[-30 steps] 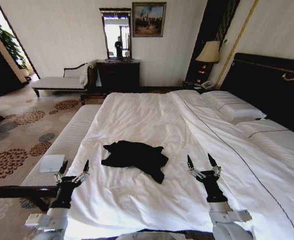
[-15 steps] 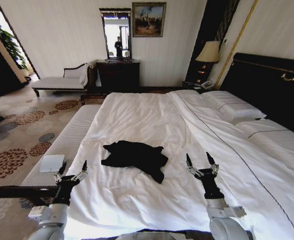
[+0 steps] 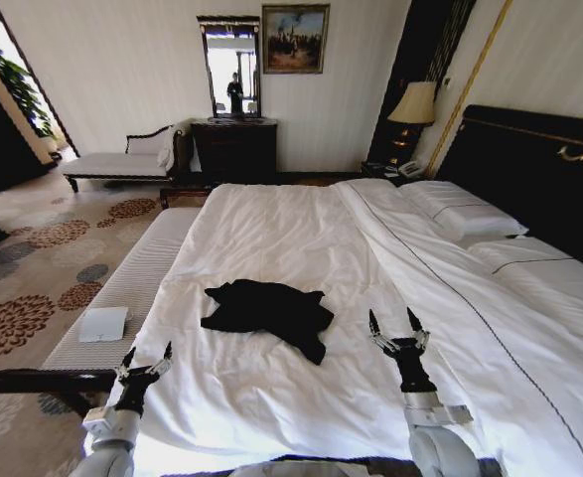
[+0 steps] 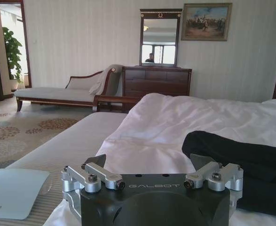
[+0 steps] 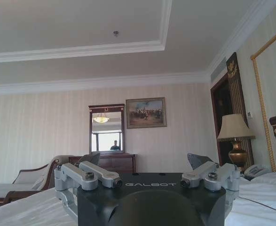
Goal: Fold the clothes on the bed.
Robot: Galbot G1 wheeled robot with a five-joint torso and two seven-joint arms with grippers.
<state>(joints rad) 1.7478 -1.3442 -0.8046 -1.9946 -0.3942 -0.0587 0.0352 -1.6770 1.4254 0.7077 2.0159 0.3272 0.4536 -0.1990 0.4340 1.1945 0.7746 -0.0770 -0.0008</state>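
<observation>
Both grippers, left (image 3: pixel 144 359) and right (image 3: pixel 391 325), fingers spread, are flanking the crumpled T-shirt (image 3: pixel 268 310); grabbing bunched layers risks a crooked fold.

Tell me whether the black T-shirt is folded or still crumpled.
Crumpled: the black T-shirt lies in an uneven bunched heap on the bed, with no neat edges. Both hands are clear of it.

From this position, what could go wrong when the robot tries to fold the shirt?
The black soft T-shirt lies crumpled on the large white-sheeted bed, so a grasp may catch several layers or the sheet too. The open left hand and open right hand sit short of it; the reach may be long.
</observation>
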